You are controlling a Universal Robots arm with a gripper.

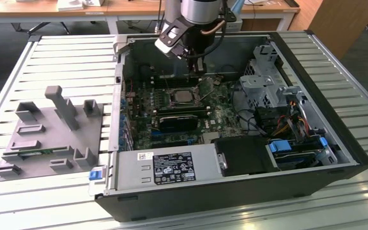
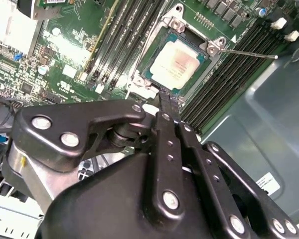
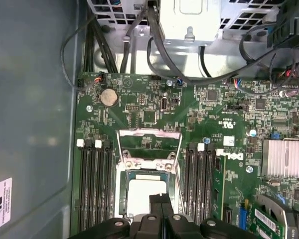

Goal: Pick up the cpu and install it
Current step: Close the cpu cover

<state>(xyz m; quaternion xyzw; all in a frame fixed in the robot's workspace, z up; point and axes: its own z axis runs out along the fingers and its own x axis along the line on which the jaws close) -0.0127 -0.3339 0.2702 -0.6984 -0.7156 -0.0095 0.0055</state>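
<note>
Black fingers point(image 2: 164, 107) sit closest to the lens in the second wrist view, pressed together and holding nothing, their tips over one edge of the cpu point(image 2: 177, 63). That cpu lies flat in its socket on the green motherboard point(image 2: 65, 59), silver top up, with the socket's metal hold-down frame point(image 3: 149, 134) swung open. In the exterior view the fingers point(image 1: 199, 75) hang at about 1 o'clock from the cpu point(image 1: 184, 97), inside the open computer case point(image 1: 235, 196). At the case's 9 o'clock a grey fixture point(image 1: 50, 129) rests on the slatted surface point(image 1: 63, 57).
</note>
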